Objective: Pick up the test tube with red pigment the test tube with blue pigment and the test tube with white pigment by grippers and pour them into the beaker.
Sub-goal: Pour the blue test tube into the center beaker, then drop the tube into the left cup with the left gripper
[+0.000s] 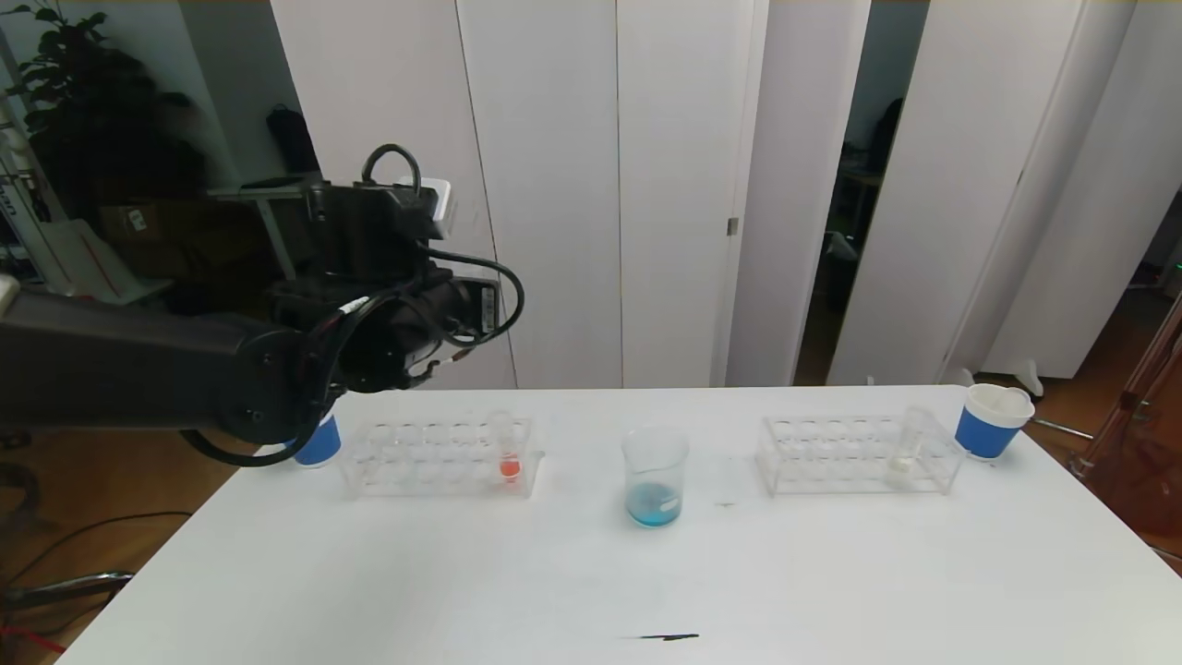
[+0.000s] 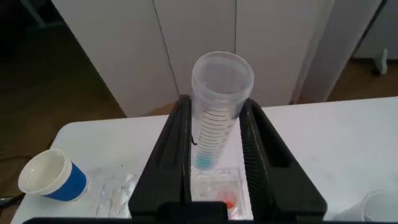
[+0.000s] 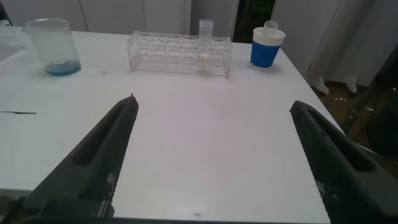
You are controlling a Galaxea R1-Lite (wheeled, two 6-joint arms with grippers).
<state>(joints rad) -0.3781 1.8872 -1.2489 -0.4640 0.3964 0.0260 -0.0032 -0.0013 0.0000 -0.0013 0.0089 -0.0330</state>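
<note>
Overhead, left pincer (image 2: 214, 158) hides behind its arm, clamping blue tube (image 2: 214, 106).

A white surface (image 1: 388, 573) carries everything. At its middle stands a glass beaker (image 1: 655, 476) with blue liquid at the bottom. On the left lies a clear rack (image 1: 439, 457), with a blue paper cup (image 1: 319, 441) just beyond its outer end. On the right sits a second clear rack (image 1: 854, 453), with another blue paper cup (image 1: 990, 422) beside it. A thin dark streak (image 1: 657, 636) marks the near edge.
</note>
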